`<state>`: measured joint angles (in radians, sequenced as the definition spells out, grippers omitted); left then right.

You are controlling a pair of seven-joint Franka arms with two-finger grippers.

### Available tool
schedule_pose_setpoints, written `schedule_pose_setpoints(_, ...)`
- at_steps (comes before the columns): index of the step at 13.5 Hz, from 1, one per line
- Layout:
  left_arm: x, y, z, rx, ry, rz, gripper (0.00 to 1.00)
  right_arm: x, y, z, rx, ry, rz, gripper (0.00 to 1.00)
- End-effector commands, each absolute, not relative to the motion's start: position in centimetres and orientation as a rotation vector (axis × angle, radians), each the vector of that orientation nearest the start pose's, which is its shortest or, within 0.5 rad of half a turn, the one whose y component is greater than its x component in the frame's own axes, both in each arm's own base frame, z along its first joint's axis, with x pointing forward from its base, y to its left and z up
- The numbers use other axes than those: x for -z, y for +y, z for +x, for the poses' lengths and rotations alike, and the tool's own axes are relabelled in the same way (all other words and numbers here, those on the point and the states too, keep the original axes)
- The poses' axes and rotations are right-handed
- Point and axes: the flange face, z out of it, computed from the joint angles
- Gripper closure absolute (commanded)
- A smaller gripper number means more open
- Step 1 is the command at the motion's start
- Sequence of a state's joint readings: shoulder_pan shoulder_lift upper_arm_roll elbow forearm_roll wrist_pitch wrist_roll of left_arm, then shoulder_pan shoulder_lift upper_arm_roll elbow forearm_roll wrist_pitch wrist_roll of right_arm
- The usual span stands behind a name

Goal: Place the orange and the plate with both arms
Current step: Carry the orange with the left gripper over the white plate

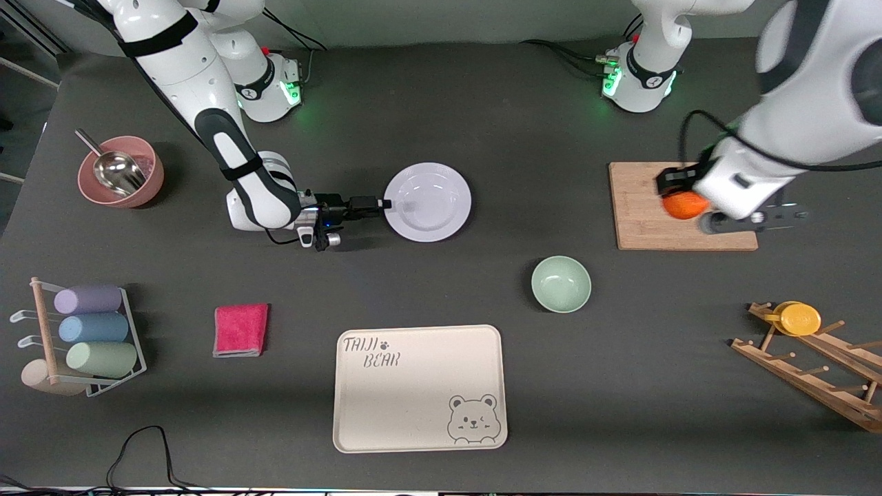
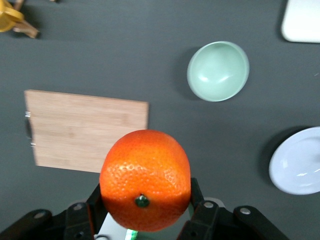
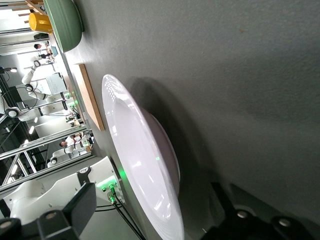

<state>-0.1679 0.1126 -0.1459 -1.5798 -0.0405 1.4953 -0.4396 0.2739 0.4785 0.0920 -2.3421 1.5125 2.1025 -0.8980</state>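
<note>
Holding the orange [image 1: 683, 205] in our left gripper [image 2: 145, 215], we are keeping it raised over the wooden cutting board [image 1: 641, 217] at the left arm's end of the table — the fingers are clenched on the fruit from both sides, its dark stem dimple facing the wrist camera. Our right gripper [image 1: 377, 204] is sitting low at the table, right at the rim of the white plate [image 1: 428, 202], with its fingers spread wide, one on each side of the rim's edge, not yet pinching it. We are seeing the plate lying flat on the dark table, roughly midway between the two bases. The pale-green bowl [image 1: 561, 284] is standing nearer the front camera than the plate, and the cream bear tray [image 1: 419, 388] is lying nearer still.
</note>
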Motion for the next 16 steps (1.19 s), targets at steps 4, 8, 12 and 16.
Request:
schedule_pose_setpoints(4,-48.8,-35.8,55.0,-0.245,-0.513,-3.131,1.0,-11.3,21.1,41.2,-0.288,0.086,-2.072,0.0)
schedule_pose_setpoints(8,-44.8,-43.7,51.6,-0.233,-0.571,-3.132,1.0,-11.4,21.0,41.4,-0.283,0.093,-2.068,0.0)
schedule_pose_setpoints(12,-40.1,-48.8,47.6,-0.242,-0.541,-3.15,1.0,-11.3,20.9,41.3,-0.283,0.095,-2.07,0.0)
schedule_pose_setpoints(16,-34.2,-52.0,44.7,-0.23,-0.61,-3.159,1.0,-11.4,20.8,41.4,-0.279,0.098,-2.07,0.0)
